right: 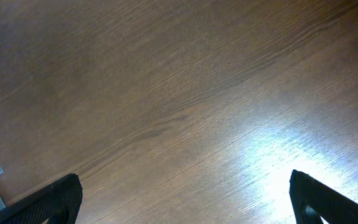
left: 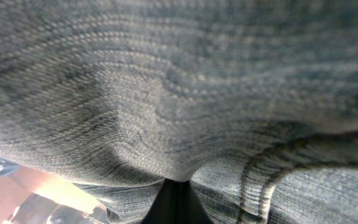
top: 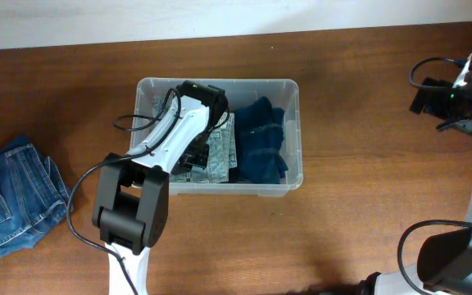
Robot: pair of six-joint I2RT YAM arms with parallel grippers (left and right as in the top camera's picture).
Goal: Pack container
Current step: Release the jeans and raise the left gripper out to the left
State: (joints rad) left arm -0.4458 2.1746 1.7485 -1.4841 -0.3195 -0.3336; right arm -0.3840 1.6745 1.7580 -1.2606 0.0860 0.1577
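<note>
Grey denim [left: 179, 93]: filled the left wrist lens, pressed close.
Left hand [top: 193, 156]: down inside the container [top: 295, 164], mid bench [top: 367, 238]; grip impossible to tell.
Right hand [right: 185, 199]: fingers wide apart, empty, far right.
Best handling, likely: release low, lift straight, then fetch the blue jeans [top: 15, 197] at left.

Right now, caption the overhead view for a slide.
Left arm reaches into the container of folded clothes; jeans lie on the table.
</note>
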